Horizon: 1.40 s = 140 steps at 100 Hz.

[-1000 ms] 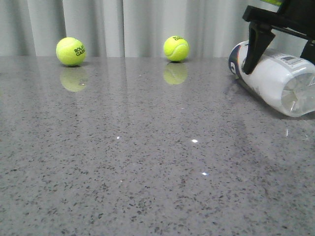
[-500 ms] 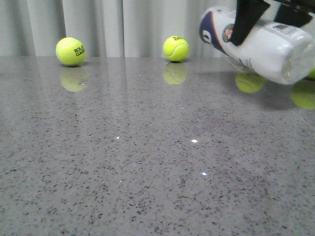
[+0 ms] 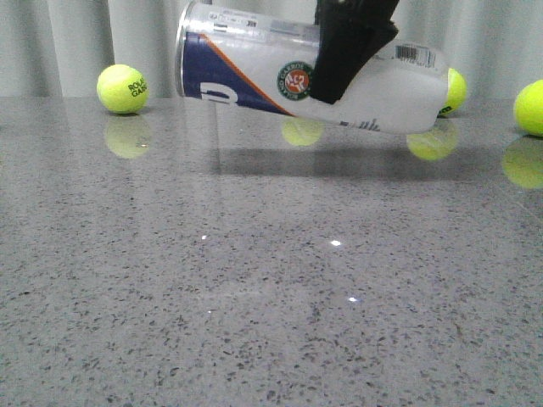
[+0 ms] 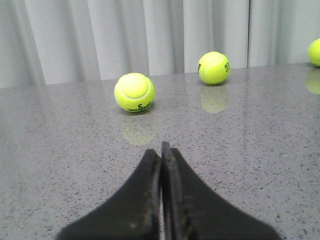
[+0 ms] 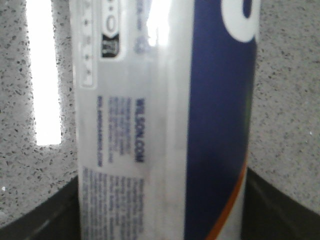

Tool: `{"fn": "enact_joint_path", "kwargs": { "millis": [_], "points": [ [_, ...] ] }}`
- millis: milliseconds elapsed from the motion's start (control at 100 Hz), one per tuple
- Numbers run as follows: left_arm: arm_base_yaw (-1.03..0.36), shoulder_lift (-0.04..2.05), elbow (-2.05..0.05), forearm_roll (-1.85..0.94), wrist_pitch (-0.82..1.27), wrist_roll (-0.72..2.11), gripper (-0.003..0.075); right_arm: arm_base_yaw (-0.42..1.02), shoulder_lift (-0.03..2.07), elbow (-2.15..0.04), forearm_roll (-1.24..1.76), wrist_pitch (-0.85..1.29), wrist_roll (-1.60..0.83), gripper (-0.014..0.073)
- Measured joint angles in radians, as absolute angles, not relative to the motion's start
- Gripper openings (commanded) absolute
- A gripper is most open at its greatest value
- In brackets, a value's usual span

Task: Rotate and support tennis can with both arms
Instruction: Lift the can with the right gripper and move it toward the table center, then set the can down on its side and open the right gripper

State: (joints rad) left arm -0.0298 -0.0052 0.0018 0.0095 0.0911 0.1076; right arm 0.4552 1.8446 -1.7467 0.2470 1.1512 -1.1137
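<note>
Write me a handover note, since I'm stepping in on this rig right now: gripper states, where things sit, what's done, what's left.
Right gripper: shut on the tennis can, holding it clear of the table, nearly horizontal, navy end toward the robot's left.
Left gripper: shut, empty, low over the table, not on the can.
Tennis balls lie along the back edge.
Done: can lifted.
Left: bring the left gripper in to support it and finish the rotation.
</note>
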Motion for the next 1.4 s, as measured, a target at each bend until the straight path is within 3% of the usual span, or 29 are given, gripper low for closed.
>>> {"fn": "enact_joint_path", "kwargs": {
  "millis": [230, 460, 590, 910, 1040, 1400],
  "points": [
    [-0.030, -0.005, 0.002, 0.009, 0.091, 0.108, -0.0019, 0.456, 1.906, -1.747, 0.239, 1.139, -1.131, 0.0249],
    [-0.030, -0.005, 0.002, 0.009, 0.091, 0.108, -0.0019, 0.456, 1.908, -1.747, 0.239, 1.137, -1.134, 0.0503],
    [-0.030, -0.005, 0.002, 0.009, 0.091, 0.108, -0.0019, 0.456, 1.908, -1.747, 0.239, 1.137, -1.134, 0.0587],
    [-0.030, -0.005, 0.002, 0.009, 0.091, 0.108, -0.0019, 0.456, 1.908, -1.747, 0.239, 1.137, -1.134, 0.0597],
    [-0.030, -0.005, 0.002, 0.009, 0.091, 0.108, -0.0019, 0.456, 1.908, -1.747, 0.239, 1.137, -1.134, 0.0659],
    [-0.030, -0.005, 0.002, 0.009, 0.091, 0.108, -0.0019, 0.456, 1.908, -1.753, 0.239, 1.136, -1.134, 0.0652]
  ]
}}
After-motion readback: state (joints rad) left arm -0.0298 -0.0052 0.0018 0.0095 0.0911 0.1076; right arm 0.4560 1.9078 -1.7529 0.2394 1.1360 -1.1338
